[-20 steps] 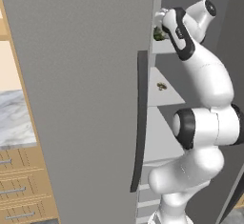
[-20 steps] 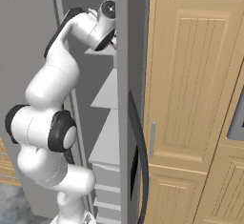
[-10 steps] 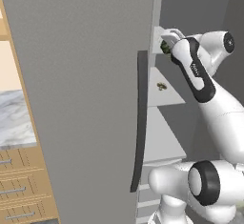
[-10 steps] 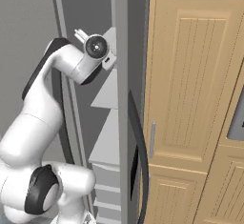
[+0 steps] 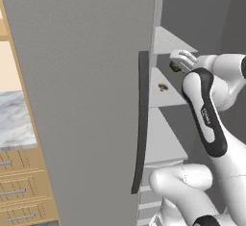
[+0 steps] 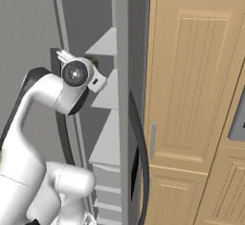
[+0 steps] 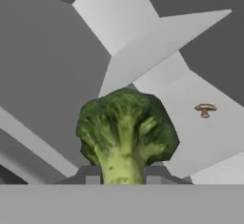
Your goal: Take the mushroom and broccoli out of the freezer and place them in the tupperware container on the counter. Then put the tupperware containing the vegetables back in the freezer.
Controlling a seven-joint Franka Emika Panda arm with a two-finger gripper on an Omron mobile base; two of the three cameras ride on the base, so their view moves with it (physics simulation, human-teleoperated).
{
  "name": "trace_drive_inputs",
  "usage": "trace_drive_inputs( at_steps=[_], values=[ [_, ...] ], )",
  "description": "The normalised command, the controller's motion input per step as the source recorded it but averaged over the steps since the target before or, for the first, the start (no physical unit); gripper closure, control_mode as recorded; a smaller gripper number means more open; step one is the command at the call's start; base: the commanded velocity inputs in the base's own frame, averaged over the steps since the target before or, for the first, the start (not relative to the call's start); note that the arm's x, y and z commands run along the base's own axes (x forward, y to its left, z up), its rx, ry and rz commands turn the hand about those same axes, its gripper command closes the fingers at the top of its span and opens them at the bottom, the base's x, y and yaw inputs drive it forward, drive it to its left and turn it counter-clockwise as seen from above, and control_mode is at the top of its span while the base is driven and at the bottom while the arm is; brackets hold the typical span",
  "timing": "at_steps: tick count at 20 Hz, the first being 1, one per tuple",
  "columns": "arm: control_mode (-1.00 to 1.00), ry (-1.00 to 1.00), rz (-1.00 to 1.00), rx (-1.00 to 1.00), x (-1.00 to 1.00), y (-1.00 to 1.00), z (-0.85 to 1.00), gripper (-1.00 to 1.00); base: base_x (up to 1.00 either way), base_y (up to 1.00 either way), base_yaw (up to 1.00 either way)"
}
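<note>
Between the jaws, the broccoli (mushroom well apart)

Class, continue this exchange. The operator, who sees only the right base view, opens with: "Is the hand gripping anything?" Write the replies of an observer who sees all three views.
Observer: Yes. In the hand view the hand is shut on the broccoli, clamping its pale stalk.
Operator: Where is the mushroom?
Observer: The mushroom lies on a light grey freezer shelf, apart from the broccoli.
Operator: Which way is the counter?
Observer: In the left base view the marbled counter shows at the left edge, beyond the open freezer door, above wooden drawers.
</note>
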Motion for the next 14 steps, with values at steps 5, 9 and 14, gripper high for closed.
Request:
trace_drive_inputs(
  at_steps=[5,9,14],
  values=[
    [-1.00,0.23,0.00,-0.18,-0.97,0.05,-0.29,1.00,0.00,0.00,0.00],
    [-1.00,0.22,0.00,-0.17,-0.84,0.00,-0.41,1.00,0.00,0.00,0.00],
    [-1.00,0.03,0.00,-0.17,-0.94,0.07,-0.23,1.00,0.00,0.00,0.00]
  ],
)
